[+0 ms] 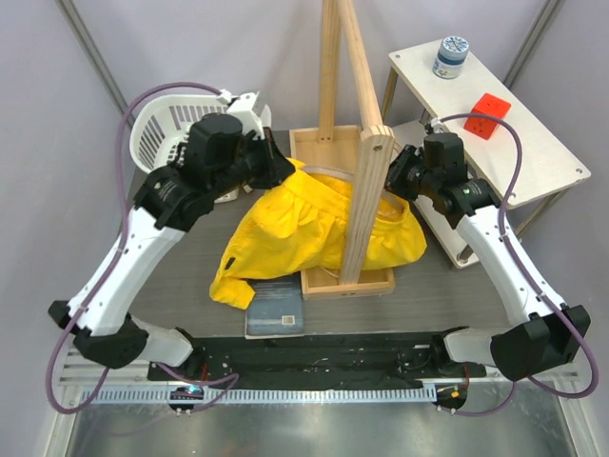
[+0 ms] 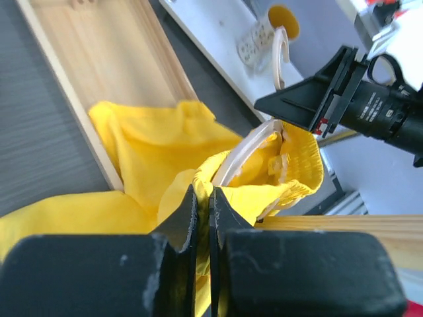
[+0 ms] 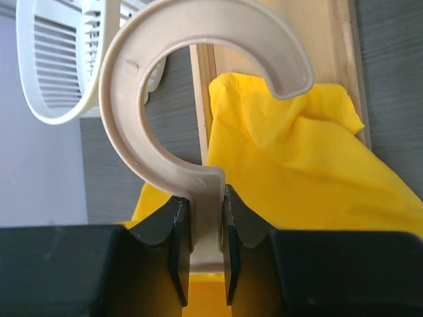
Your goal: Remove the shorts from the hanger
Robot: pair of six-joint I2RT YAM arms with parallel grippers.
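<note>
The bright yellow shorts drape over the wooden tray and the table, still threaded on the thin pale hanger. My left gripper is shut on a fold of the shorts' waistband next to the hanger's loop. My right gripper is shut on the stem of the hanger's curved hook, fingertips either side. The right gripper also shows in the left wrist view, with the hook sticking up from it. Most of the hanger's loop is hidden inside the fabric.
A thick upright wooden rack stands in its tray base between the arms. A white basket lies at the back left. A white side table on the right holds a red block and a jar. A grey booklet lies in front.
</note>
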